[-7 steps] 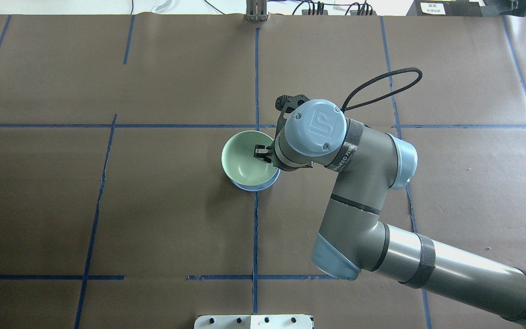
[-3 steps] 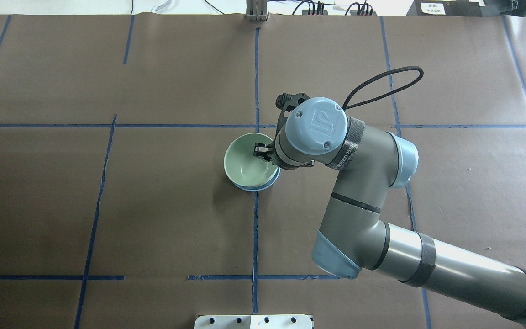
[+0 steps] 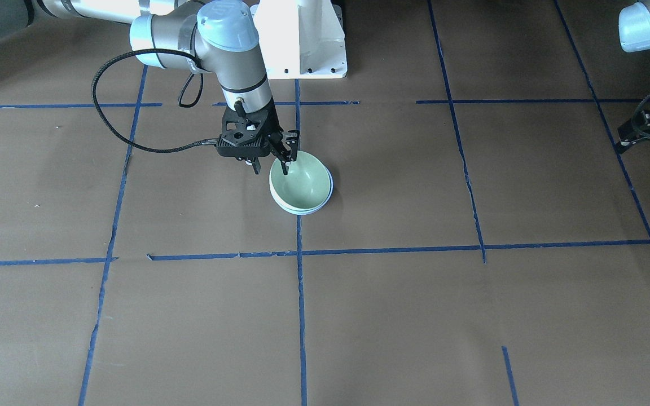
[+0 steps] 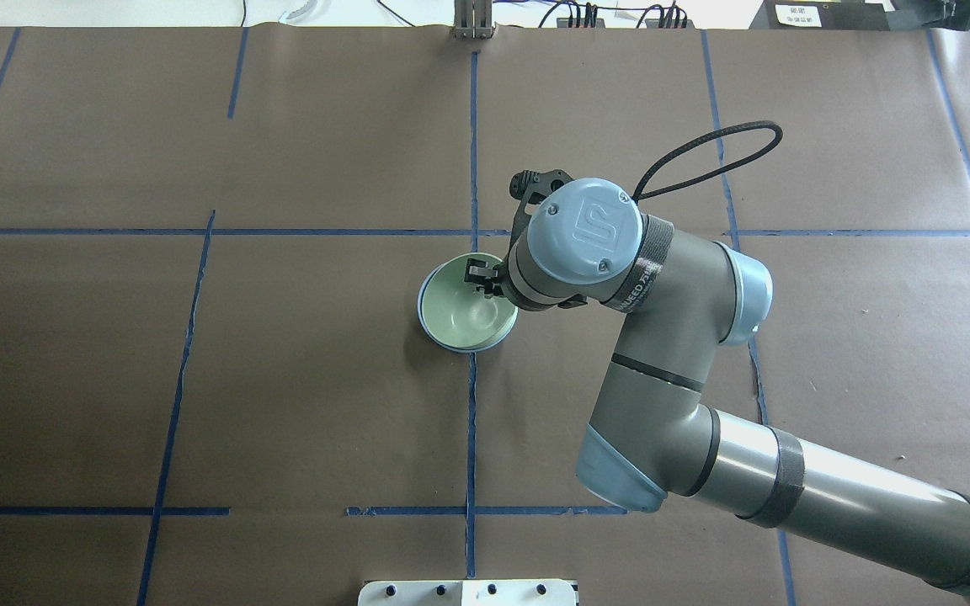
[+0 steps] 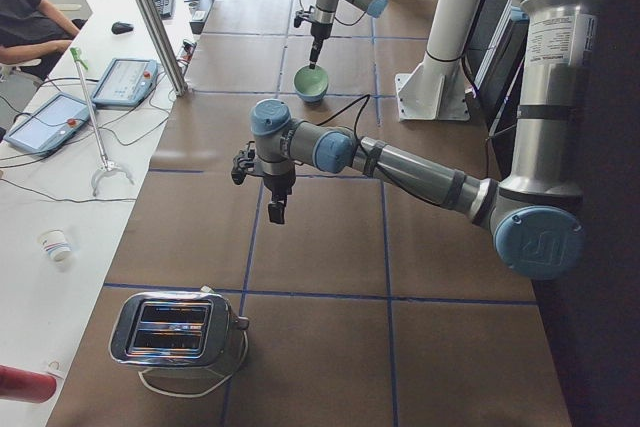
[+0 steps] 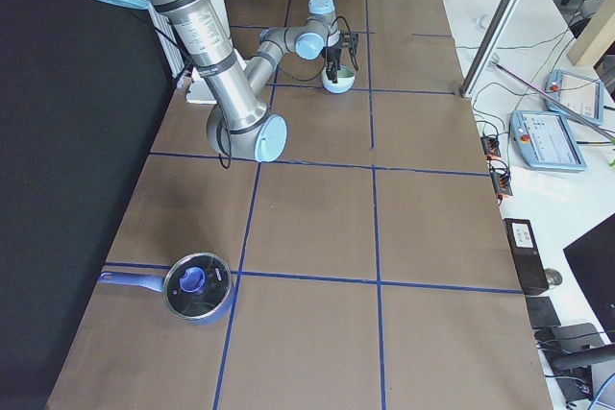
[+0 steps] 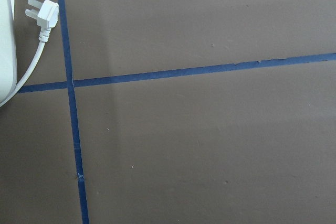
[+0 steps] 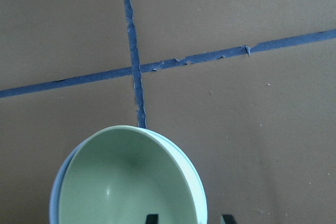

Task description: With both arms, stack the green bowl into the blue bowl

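The green bowl [image 4: 468, 310] sits nested inside the blue bowl [image 4: 423, 313] near the table's middle, and only the blue rim shows around it. In the right wrist view the green bowl [image 8: 121, 182] fills the lower left, with the blue bowl's rim [image 8: 54, 199] beside it. My right gripper [image 4: 485, 278] hangs over the bowls' rim on the robot's right side. It is open [image 8: 190, 219], with one finger inside the green bowl and one outside. In the front view it [image 3: 271, 168] straddles the green bowl's [image 3: 302, 183] edge. My left gripper [image 3: 641, 132] hovers far off over bare table; it is open.
A toaster [image 5: 175, 327] stands at the table's left end, and its white plug [image 7: 44, 14] lies below my left wrist. A blue pot with a dark lid [image 6: 197, 287] is at the right end. The white pedestal [image 3: 302, 39] is behind the bowls.
The green bowl has gone down and settled into the blue bowl. My right gripper has let go of its rim and the fingers have parted.
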You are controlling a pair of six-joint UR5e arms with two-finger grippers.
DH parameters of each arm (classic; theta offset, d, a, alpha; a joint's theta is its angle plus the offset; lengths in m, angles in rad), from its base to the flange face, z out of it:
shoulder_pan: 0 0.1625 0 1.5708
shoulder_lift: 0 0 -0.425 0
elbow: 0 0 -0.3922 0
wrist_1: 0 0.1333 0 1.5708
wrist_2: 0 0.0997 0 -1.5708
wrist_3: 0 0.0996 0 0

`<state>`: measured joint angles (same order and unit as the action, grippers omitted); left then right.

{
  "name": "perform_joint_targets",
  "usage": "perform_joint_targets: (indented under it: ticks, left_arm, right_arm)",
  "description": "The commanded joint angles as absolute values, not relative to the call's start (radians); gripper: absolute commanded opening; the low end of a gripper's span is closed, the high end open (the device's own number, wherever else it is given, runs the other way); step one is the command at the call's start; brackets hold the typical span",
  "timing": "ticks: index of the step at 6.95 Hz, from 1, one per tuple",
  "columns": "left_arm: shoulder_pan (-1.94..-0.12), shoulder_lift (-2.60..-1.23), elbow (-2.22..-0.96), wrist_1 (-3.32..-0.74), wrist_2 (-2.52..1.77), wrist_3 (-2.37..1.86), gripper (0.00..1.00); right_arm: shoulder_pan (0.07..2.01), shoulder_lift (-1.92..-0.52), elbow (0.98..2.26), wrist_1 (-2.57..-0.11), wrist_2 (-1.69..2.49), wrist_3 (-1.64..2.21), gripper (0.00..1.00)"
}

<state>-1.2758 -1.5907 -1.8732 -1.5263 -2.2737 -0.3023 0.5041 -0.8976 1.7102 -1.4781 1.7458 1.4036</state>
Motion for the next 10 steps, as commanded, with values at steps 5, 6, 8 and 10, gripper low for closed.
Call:
perform_joint_targets:
  ticks: [5, 6, 8, 10]
  left_arm:
    - [-1.281, -1.588, -1.822, -1.531, -2.279, -0.311, 1.0]
    - [-1.279, -1.595, -1.821, -1.532, -2.278, -0.327, 1.0]
    - [-1.32, -1.6, -1.825, -1.566, -2.279, -0.324, 1.0]
    - [-1.325, -1.585, -1.804, -1.591, -2.278, -0.327, 1.0]
  right_arm:
    - [0.717, -1.024, 1.952, -1.691, 1.9, 1.132, 1.0]
    - [0.776, -1.078, 1.989, -1.719, 1.942, 1.021, 1.0]
    - [0.926, -1.251, 2.011, -1.712, 2.024, 0.71, 1.0]
    - [1.126, -1.389, 1.982, -1.71, 2.133, 0.477, 1.0]
